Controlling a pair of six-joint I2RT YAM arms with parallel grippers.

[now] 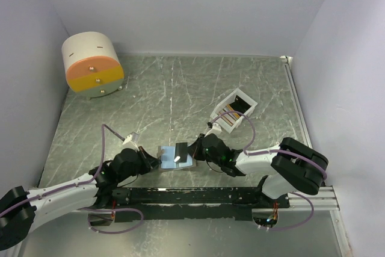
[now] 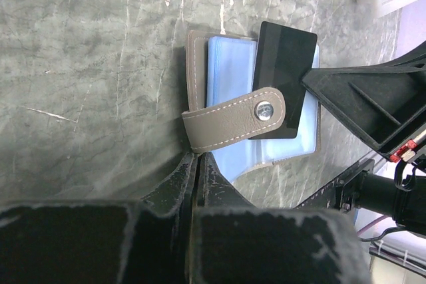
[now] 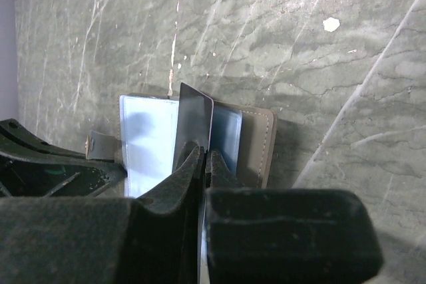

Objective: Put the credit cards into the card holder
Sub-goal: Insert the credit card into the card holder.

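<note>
my right fingers [image 3: 223,181] are clamped on a dark credit card [image 3: 194,118], held over the open card holder [image 3: 150,141], which lies flat on the surface [image 3: 313,44] mid-frame. the card's long axis runs straight up-frame from my fingertips, across the blue pockets. my left fingers [image 2: 174,187] pinch the holder's left edge by the snap tab [image 2: 233,121].
</note>
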